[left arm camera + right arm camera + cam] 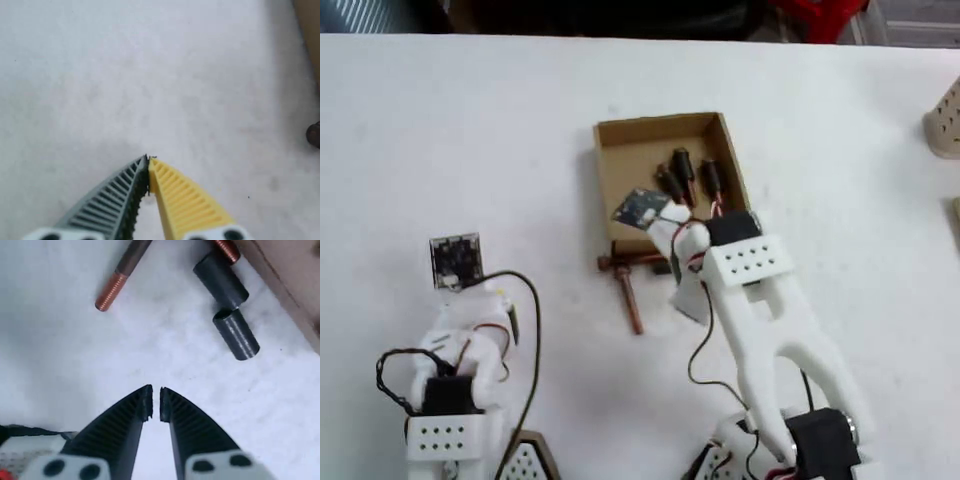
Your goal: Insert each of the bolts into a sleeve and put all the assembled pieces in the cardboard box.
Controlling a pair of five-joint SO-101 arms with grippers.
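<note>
Three assembled pieces are seen lying inside the cardboard box, toward its far-right part; two bare bolts are seen on the table just outside the box's near wall: one bolt along that wall, a second bolt angled away from it. R gripper is held low over the table just outside the same wall; its black jaws are drawn nearly together w/ only a thin slit between, nothing pinched; two dark sleeves are seen beside the box wall ahead of it. L gripper is positioned well apart from the box, off its left side; grey & yellow jaws are pressed tip to tip, nothing held.
</note>
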